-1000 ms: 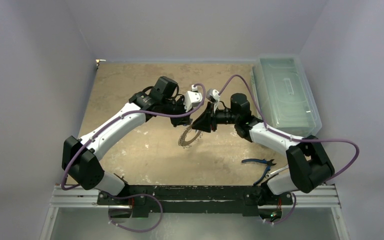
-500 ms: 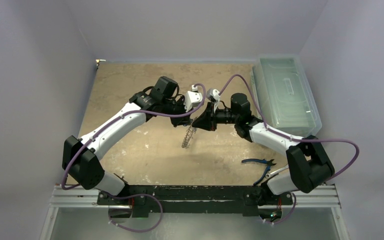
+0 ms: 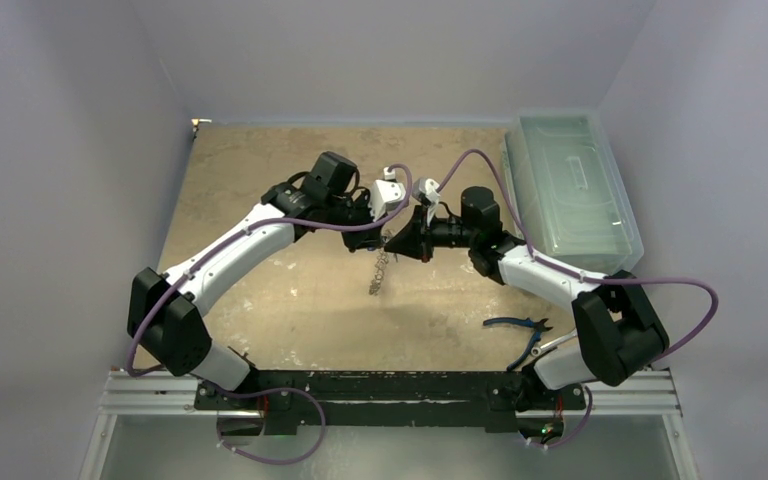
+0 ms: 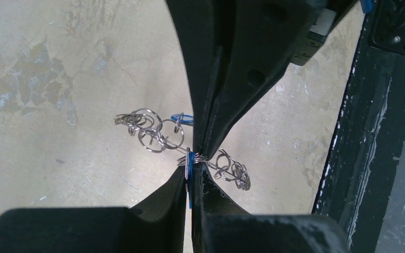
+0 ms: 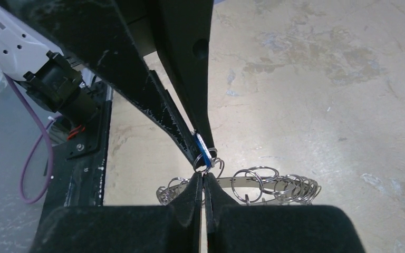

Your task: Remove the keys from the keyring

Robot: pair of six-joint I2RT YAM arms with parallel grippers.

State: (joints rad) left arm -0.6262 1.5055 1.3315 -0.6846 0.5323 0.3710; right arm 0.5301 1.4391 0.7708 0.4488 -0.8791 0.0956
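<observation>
Two black two-finger pincers meet tip to tip above the middle of the worn tan table (image 3: pixel 260 170). The large thin grey metal keyring (image 3: pixel 379 270) hangs below them, clear of the surface and turned edge-on to the overhead camera. The left gripper (image 4: pixel 192 173) is clenched on a small silvery blue-headed key (image 4: pixel 189 162), with a finger pressed flat on each side of the plastic head. The right gripper (image 5: pixel 202 180) is pinched tight on the keyring just beside that key; whether it grips the band itself or a small silvery split ring (image 5: pixel 203 161) there cannot be told. More split rings crowd along the band and dangle from it as a fringe. Near the right arm's base lie blue-handled pliers (image 3: pixel 520 324) and a silver wrench (image 3: pixel 554 343), well apart from the keyring. A clear plastic lidded box (image 3: pixel 572 185) stands along the table's right edge.
</observation>
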